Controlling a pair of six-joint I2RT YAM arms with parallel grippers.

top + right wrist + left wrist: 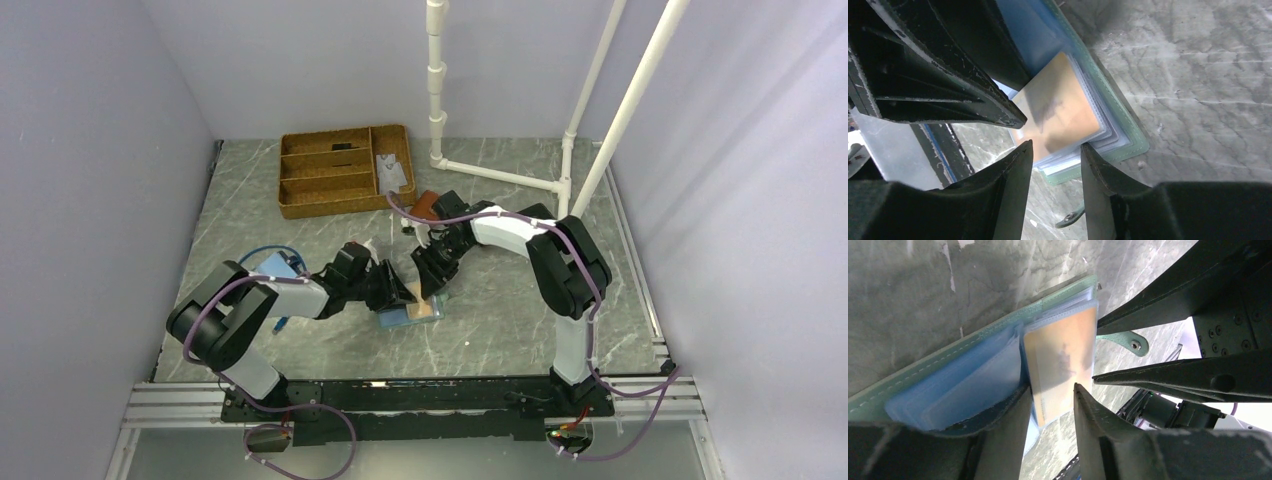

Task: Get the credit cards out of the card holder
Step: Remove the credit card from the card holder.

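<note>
— Where is the card holder (395, 320) found?
— It is laid open on the table (500, 330), midway between the side edges and nearer the front edge. A tan card (1060, 360) is seen in its top sleeve.
— And the jaws?
— The left gripper (1050, 405) and the right gripper (1055, 165) are both seen parted over that card, with nothing clamped.

Card holder (398, 320) lies open on marble table (500, 330), tan card (428, 310) showing at its right half; left gripper (398, 292) and right gripper (432, 280) converge close above.
</note>
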